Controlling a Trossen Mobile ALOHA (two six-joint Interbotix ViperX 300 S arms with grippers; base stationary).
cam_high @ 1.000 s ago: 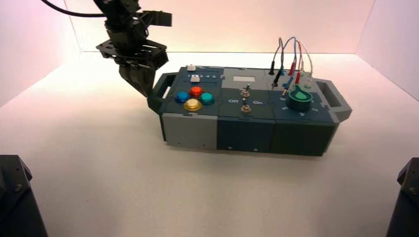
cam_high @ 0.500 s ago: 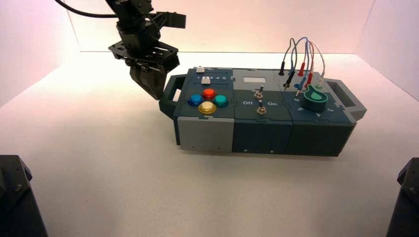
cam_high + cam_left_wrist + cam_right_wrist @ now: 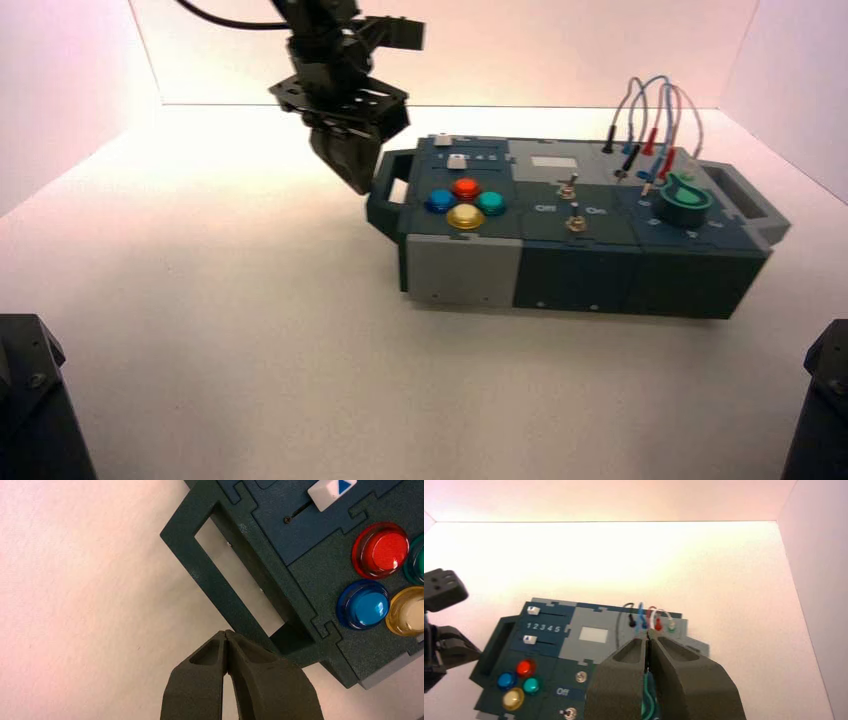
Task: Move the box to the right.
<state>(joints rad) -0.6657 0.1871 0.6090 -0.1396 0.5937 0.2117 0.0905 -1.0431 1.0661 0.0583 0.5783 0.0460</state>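
The long dark teal-grey box (image 3: 580, 270) lies right of centre in the high view. It has a light grey front panel (image 3: 462, 268), coloured round buttons (image 3: 465, 203), toggle switches, a green knob (image 3: 686, 204) and plugged wires (image 3: 650, 120). My left gripper (image 3: 355, 175) is shut and empty, its tips against the outer side of the box's left end handle (image 3: 385, 190). In the left wrist view the shut gripper (image 3: 227, 634) touches the handle bar (image 3: 200, 570) beside the red (image 3: 382, 550) and blue (image 3: 364, 605) buttons. My right gripper (image 3: 647, 639) is shut, held back above the box's near side.
White walls close the table at the back and both sides; the right wall (image 3: 790, 70) stands near the box's right handle (image 3: 745, 195). Dark arm bases sit at the front left corner (image 3: 35, 400) and the front right corner (image 3: 822, 400).
The left gripper has moved right with its tips against the left handle, and the box has slid right with it. The right arm has not moved.
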